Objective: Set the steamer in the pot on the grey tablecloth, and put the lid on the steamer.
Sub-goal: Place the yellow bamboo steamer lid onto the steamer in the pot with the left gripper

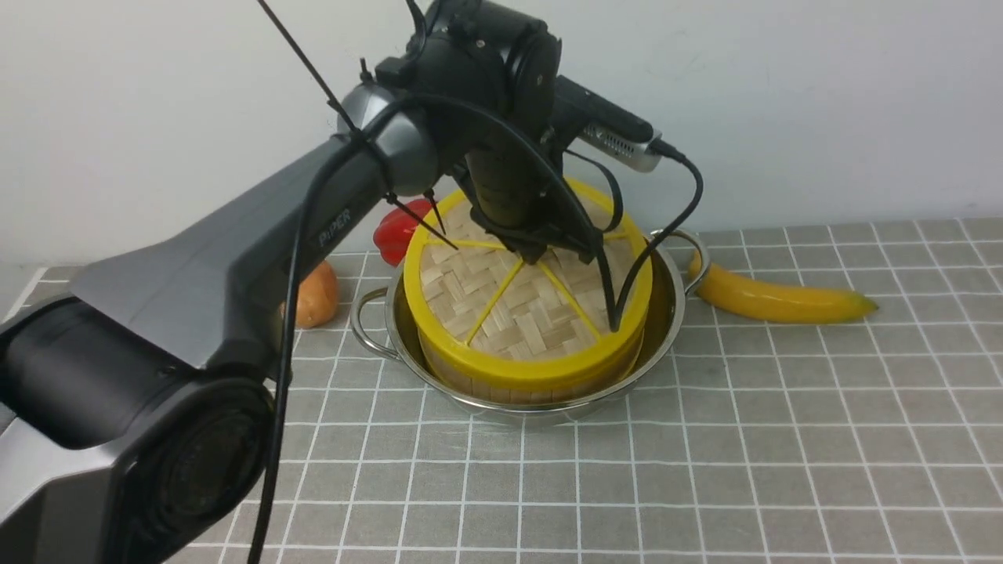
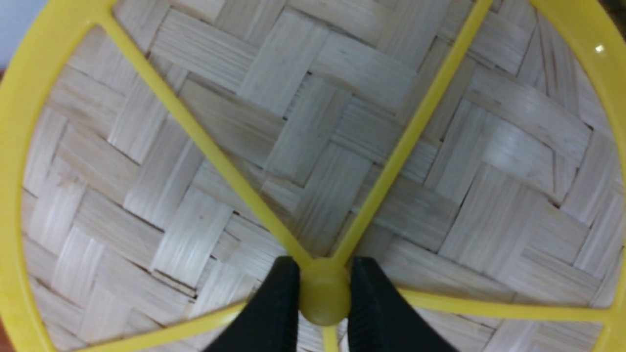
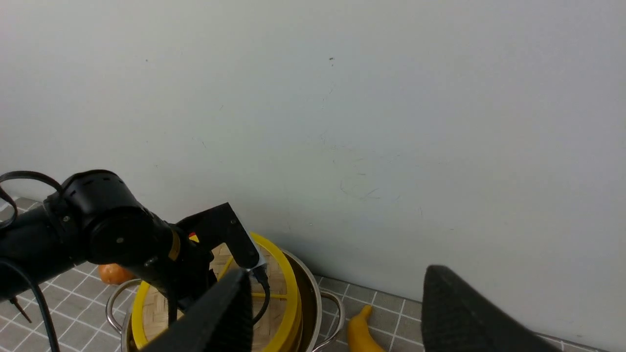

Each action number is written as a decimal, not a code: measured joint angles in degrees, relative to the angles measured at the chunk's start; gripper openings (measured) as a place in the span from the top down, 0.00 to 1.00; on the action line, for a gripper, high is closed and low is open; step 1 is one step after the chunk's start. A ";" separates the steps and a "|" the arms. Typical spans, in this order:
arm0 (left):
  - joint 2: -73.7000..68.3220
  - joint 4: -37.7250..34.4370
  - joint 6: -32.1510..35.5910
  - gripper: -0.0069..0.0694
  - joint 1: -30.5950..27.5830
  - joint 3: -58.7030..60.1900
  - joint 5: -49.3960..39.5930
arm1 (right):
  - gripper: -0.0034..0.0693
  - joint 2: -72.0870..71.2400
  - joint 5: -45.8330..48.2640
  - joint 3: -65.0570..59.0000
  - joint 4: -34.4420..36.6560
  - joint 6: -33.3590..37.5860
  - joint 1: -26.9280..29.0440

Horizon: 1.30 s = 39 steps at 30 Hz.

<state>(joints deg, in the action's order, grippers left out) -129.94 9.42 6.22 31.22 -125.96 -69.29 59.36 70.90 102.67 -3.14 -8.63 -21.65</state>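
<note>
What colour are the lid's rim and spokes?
Yellow, around pale woven bamboo; the left wrist view shows the lid best.

Mid-frame, the pot sits on the tablecloth, the steamer in it, the lid on top. A banana lies right of the pot, a pepper behind-left, a round fruit left.

Looks forward and down from the near side at the lid over the pot, sits very close above that lid from the left wrist, and takes in both from farther off at the right wrist, facing the wall.
</note>
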 joint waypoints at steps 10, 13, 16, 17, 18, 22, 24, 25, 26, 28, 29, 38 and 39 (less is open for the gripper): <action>-0.69 -0.05 0.00 0.76 0.00 0.00 2.00 | 0.32 0.00 0.00 0.00 0.00 0.00 0.00; -0.75 -0.05 0.00 0.76 0.00 0.04 2.00 | 0.32 0.00 0.00 0.00 0.00 0.00 0.00; -0.81 -0.05 0.00 0.76 0.00 0.04 2.00 | 0.32 0.00 0.00 0.00 0.00 0.00 0.00; -0.81 -0.05 0.00 0.76 0.00 0.04 2.00 | 0.32 0.00 0.00 0.00 0.00 0.00 0.00; -0.93 0.01 0.00 0.76 -0.05 0.04 2.08 | 0.32 0.00 0.00 0.00 0.00 0.00 0.00; -1.86 0.01 0.00 0.76 -0.62 0.04 2.15 | 0.32 0.00 0.00 0.00 0.00 0.00 0.00; -2.19 -0.36 0.00 0.76 -0.95 0.04 2.22 | 0.32 0.00 0.00 0.00 0.00 0.00 0.00; -2.19 -0.56 0.00 0.76 -1.06 0.04 2.27 | 0.32 0.00 0.00 0.00 0.00 0.00 0.00; -2.19 -0.55 0.00 0.76 -1.06 0.04 2.27 | 0.32 0.00 0.00 0.00 0.00 0.00 0.00; -2.19 -0.64 0.00 0.76 -1.06 0.04 2.34 | 0.32 0.00 0.00 0.00 0.00 0.00 0.00; -2.19 -0.69 0.00 0.76 -1.06 0.04 2.45 | 0.32 0.00 0.00 0.00 0.00 0.00 0.00; -2.25 -1.52 0.43 0.76 -1.14 0.04 3.49 | 0.32 0.00 0.00 0.00 0.00 0.00 0.00; -2.25 -1.52 0.43 0.76 -1.14 0.04 3.49 | 0.32 0.00 0.00 0.00 0.00 0.00 0.00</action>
<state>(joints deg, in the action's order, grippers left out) -132.19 7.89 6.65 30.08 -125.92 -65.80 59.36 70.90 102.67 -3.14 -8.63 -21.65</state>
